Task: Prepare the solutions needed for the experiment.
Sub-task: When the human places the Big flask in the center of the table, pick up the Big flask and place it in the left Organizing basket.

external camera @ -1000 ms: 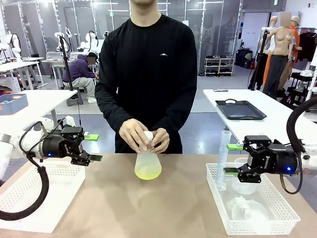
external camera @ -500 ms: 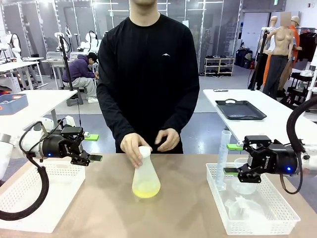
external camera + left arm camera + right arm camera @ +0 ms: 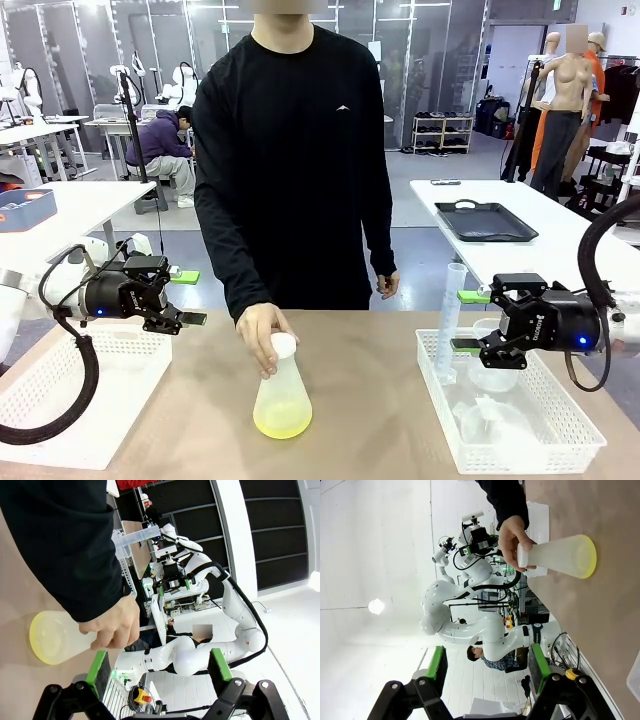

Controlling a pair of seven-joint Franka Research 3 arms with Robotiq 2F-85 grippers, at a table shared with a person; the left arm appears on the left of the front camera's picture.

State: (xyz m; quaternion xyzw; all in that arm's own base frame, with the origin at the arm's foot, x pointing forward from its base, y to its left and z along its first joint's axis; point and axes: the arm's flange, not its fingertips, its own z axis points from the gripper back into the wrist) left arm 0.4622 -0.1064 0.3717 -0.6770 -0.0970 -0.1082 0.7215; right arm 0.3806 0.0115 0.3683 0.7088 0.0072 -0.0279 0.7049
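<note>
A translucent conical flask (image 3: pixel 282 392) stands on the brown table, front of centre. It holds the solutions (image 3: pixel 280 426), a shallow pale yellow-green layer at its bottom. The person's hand (image 3: pixel 258 328) grips its neck from above. My left gripper (image 3: pixel 190 298) hovers open over the left basket, well to the left of the flask. My right gripper (image 3: pixel 466 320) is open above the right basket, with nothing between its fingers. The left wrist view shows the flask (image 3: pixel 56 639) and hand (image 3: pixel 112 627) beyond my open left gripper (image 3: pixel 157 665). The right wrist view shows the flask (image 3: pixel 559 556) far past my open right gripper (image 3: pixel 487 669).
A white mesh basket (image 3: pixel 60 412) lies at the table's left. Another white basket (image 3: pixel 565 440) at the right holds an upright graduated cylinder (image 3: pixel 450 318), a beaker (image 3: pixel 490 368) and other clear labware. The person stands at the far edge, their other hand (image 3: pixel 388 285) hanging at their side.
The person has slid the flask toward my side of the table and slightly left. One hand has left it and dropped to their side. Neither arm has moved.
</note>
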